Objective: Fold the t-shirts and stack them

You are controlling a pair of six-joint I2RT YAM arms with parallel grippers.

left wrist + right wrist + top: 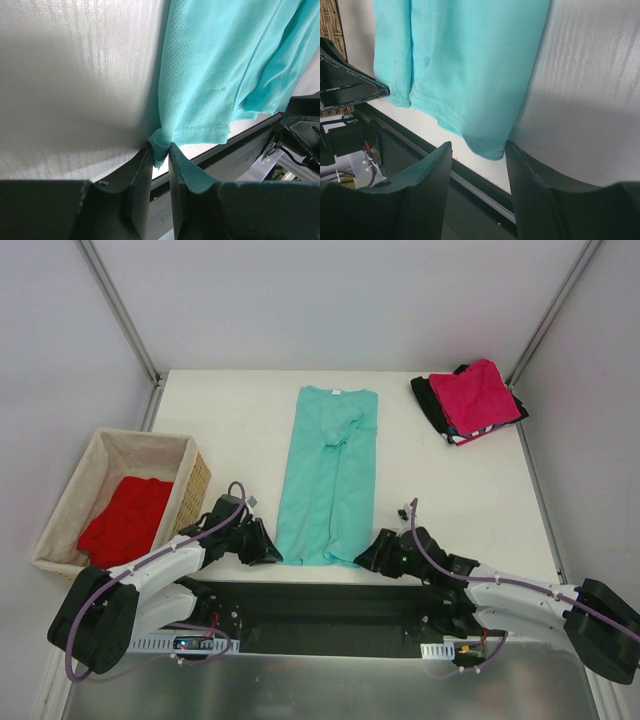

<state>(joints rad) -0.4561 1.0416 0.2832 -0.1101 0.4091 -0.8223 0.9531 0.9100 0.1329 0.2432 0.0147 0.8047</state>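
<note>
A teal-green t-shirt [330, 475] lies on the white table, folded into a long strip that runs from the far side to the near edge. My left gripper [268, 552] is shut on its near left hem corner [159, 144], which is bunched between the fingers. My right gripper [368, 558] stands open at the near right corner [487, 147]; the hem lies in the gap and touches the right finger. A magenta-pink t-shirt [480, 395] tops a folded stack at the far right, over a black one [432, 405]. A bright red t-shirt [128, 520] lies in the basket.
The wicker basket [190, 480] stands left of the table beside my left arm. The black metal rail [330, 605] runs along the table's near edge under both grippers. Grey walls with metal posts close in the back and sides.
</note>
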